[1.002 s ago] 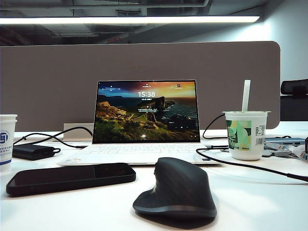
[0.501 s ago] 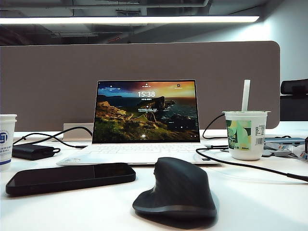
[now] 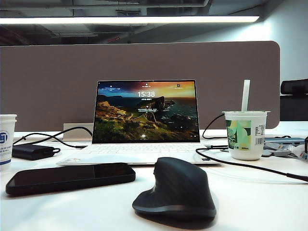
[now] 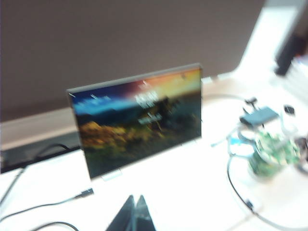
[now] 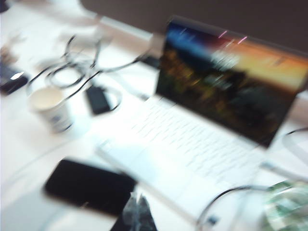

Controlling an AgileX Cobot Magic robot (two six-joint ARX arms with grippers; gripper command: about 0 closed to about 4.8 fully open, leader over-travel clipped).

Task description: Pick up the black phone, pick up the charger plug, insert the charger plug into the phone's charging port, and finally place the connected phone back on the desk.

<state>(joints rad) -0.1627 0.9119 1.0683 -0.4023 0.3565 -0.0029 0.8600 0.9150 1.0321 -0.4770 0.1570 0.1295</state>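
We see the black phone (image 3: 70, 177) lying flat on the desk (image 3: 255, 197) beside a mouse (image 3: 175, 188), while our left gripper (image 4: 134, 214) and right gripper (image 5: 134, 214) hover above, both closed and empty.

From the exterior view neither of my arms shows at all. Both wrist pictures are smeared. In the left one, only the dark tips of my left hand (image 4: 134, 214) poke in at the frame's edge, pressed together. In the right one my right hand (image 5: 136, 214) is a blurred wedge, likewise cut off and closed. The black phone (image 5: 89, 185) is a soft dark patch there, its charging port too small to make out. The paper cup (image 3: 6, 139) is cropped by the exterior frame's edge. The black cable (image 3: 250, 166) runs out of that frame, so I cannot see the charger plug.
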